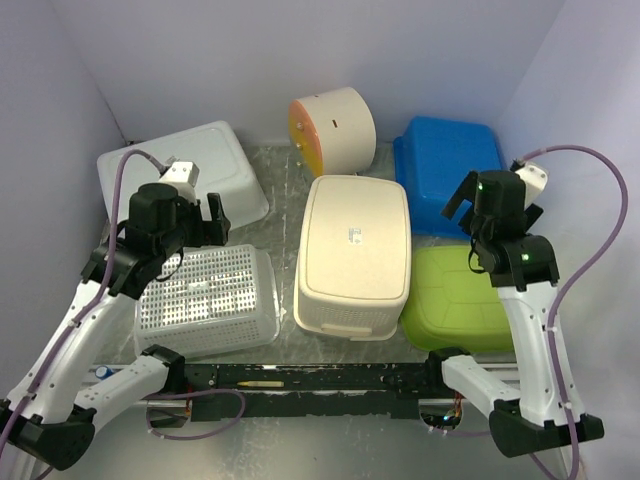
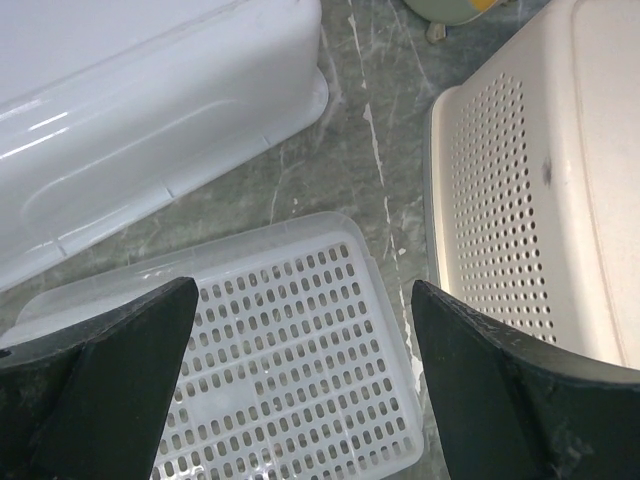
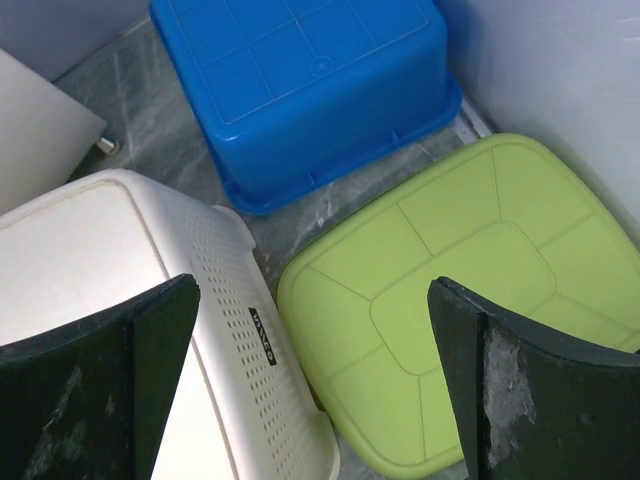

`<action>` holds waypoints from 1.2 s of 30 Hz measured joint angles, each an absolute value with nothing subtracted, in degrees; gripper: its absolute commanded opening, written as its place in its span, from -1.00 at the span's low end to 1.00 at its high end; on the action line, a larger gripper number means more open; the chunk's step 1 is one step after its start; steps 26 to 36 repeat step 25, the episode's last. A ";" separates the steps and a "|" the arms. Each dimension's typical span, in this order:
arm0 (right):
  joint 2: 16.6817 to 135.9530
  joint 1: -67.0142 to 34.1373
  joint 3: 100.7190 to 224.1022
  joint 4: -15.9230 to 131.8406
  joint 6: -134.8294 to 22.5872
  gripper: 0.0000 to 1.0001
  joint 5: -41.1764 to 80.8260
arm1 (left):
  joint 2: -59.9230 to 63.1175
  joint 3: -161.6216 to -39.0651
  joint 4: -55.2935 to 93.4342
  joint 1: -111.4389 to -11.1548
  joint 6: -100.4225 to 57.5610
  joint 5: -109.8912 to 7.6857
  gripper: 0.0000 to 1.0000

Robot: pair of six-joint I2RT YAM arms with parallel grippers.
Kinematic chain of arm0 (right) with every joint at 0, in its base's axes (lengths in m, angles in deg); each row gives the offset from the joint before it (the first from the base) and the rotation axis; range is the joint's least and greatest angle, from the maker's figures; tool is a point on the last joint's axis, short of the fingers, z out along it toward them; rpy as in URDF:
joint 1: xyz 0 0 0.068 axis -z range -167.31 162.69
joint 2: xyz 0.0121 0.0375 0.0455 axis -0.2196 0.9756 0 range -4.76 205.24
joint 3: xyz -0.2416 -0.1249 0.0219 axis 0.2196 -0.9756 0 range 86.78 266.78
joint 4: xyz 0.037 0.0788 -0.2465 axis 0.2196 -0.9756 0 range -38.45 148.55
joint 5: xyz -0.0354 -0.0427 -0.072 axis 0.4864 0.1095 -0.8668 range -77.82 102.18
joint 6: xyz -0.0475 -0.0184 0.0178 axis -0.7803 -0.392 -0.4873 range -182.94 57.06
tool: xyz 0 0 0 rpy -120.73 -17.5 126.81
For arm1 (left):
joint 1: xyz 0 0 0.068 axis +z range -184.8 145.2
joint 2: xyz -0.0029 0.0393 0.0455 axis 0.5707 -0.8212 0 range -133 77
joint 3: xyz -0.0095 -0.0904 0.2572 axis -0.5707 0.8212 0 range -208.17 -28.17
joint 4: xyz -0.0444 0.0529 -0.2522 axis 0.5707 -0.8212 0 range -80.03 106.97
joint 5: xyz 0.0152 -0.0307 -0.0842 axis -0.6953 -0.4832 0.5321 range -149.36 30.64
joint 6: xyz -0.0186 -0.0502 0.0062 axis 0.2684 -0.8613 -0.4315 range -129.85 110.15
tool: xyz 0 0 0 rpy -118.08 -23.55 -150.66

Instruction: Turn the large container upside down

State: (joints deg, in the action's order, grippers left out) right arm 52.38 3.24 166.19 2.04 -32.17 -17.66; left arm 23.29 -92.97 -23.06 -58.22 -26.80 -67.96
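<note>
The large cream container [image 1: 355,255] sits in the middle of the table with its flat base facing up and its perforated walls below. It shows at the right of the left wrist view [image 2: 540,200] and at the left of the right wrist view [image 3: 100,260]. My left gripper [image 1: 205,235] is open and empty, hovering over a white perforated basket [image 2: 290,370], left of the cream container. My right gripper [image 1: 480,235] is open and empty, above the gap between the cream container and a green tub [image 3: 460,300].
A white perforated basket [image 1: 205,300] lies front left, and a white tub [image 1: 185,170] behind it. A blue tub [image 1: 448,160] sits back right and the green tub [image 1: 455,295] front right, both base up. A round cream and orange bin [image 1: 333,128] lies at the back. Walls close in on three sides.
</note>
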 measured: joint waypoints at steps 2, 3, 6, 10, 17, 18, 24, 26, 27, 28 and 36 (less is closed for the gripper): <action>50.48 3.24 165.30 2.63 -32.13 1.00 -18.36 | 24.16 -91.61 -22.87 -58.22 -27.09 -68.03 0.98; 49.78 3.24 165.08 2.90 -32.13 1.00 -18.56 | 24.27 -91.00 -22.78 -58.22 -27.33 -68.05 0.98; 47.49 3.24 164.88 4.05 -32.06 1.00 -19.32 | 24.16 -89.84 -22.65 -58.22 -27.85 -68.07 0.98; 46.13 3.24 164.88 4.99 -32.06 1.00 -20.33 | 24.14 -89.58 -21.80 -58.22 -27.89 -68.18 0.98; 46.24 3.24 164.73 5.15 -31.73 1.00 -21.71 | 24.49 -89.47 -19.94 -58.22 -27.92 -68.36 0.98; 46.26 3.24 164.55 5.12 -31.67 1.00 -21.73 | 24.62 -89.43 -19.79 -58.22 -27.92 -68.34 0.98; 46.79 3.24 163.90 5.10 -31.60 1.00 -21.73 | 25.58 -89.03 -18.54 -58.22 -27.89 -68.36 0.98; 47.07 3.24 163.90 5.10 -31.58 1.00 -21.73 | 25.80 -88.86 -18.23 -58.22 -27.89 -68.36 0.98; 47.07 3.24 163.90 5.10 -31.58 1.00 -21.73 | 25.80 -88.86 -18.23 -58.22 -27.89 -68.36 0.98; 47.07 3.24 163.90 5.10 -31.58 1.00 -21.73 | 25.80 -88.86 -18.23 -58.22 -27.89 -68.36 0.98; 47.07 3.24 163.90 5.10 -31.58 1.00 -21.73 | 25.80 -88.86 -18.23 -58.22 -27.89 -68.36 0.98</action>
